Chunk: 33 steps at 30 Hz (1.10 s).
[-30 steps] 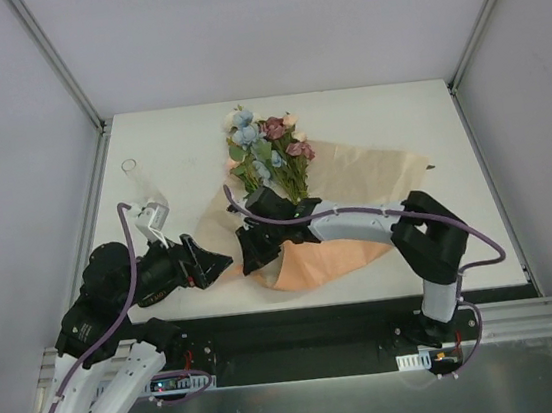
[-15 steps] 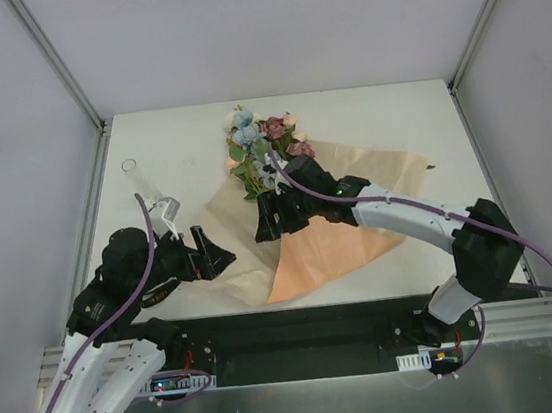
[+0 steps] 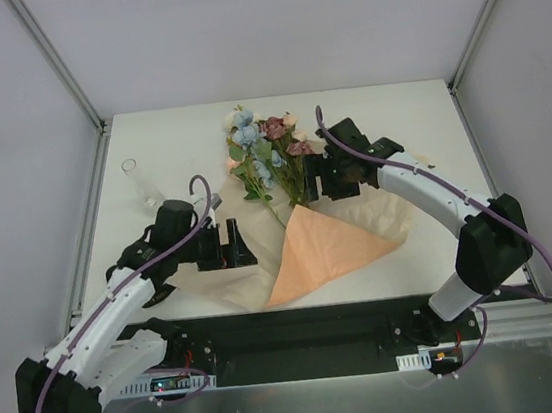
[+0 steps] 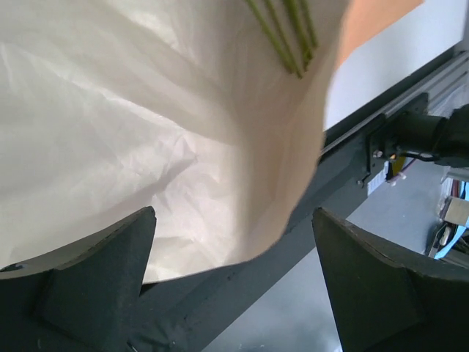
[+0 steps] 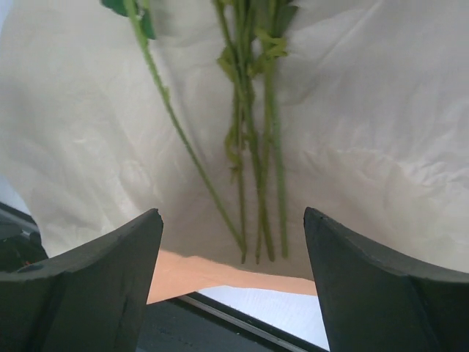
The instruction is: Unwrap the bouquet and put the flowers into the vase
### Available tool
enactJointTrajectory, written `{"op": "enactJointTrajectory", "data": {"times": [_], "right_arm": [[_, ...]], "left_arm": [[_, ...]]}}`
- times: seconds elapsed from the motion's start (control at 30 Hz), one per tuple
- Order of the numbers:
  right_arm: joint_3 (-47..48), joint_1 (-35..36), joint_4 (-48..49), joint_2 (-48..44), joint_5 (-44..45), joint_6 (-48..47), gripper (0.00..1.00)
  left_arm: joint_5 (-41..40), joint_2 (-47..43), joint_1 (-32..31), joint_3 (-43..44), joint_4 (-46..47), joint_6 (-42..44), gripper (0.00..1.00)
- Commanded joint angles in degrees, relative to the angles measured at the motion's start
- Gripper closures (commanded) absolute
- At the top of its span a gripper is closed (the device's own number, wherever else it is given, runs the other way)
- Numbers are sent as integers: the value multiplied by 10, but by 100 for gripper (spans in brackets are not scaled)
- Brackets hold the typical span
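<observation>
Enclosure: a matte white table top (image 3: pixel 395 111) is lying between a pale grey back wall (image 3: pixel 264 27), left wall (image 3: pixel 7 149) and right wall (image 3: pixel 549 133), with slanted metal frame posts (image 3: pixel 57 62) running up from its two far corners. Along the near edge a black strip (image 3: pixel 311 328) is bordering the table, a slotted aluminium rail (image 3: pixel 516 318) is running just beside it, and a brushed metal sheet (image 3: pixel 322 412) is lying nearest the camera. Light is falling soft and even, throwing only faint shadows.
</observation>
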Motion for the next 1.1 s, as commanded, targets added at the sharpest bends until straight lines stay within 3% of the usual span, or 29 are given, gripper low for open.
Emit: {"op": "enactJointTrajectory", "data": {"times": [0.0,0.3,0.5,0.67,0.83,1.07], "right_arm": [[-19,-40,-43,8,20,11,19],[-153,-84,2,-29,98,34,18],[-178,-97,34,1,145,34,18],[-136,-96,39,73,192,19,18],[-64,-98,44,144,228,-16,18],[98,-136,47,251,173,-74,18]], "left_arm": [[39,66,-4,-48,119,-15,14],[17,229,-4,-50,223,-42,13],[12,319,-3,-46,280,-98,13],[17,370,-2,-64,390,-177,13],[16,446,16,-32,414,-213,13],[57,534,79,31,456,-244,16]]}}
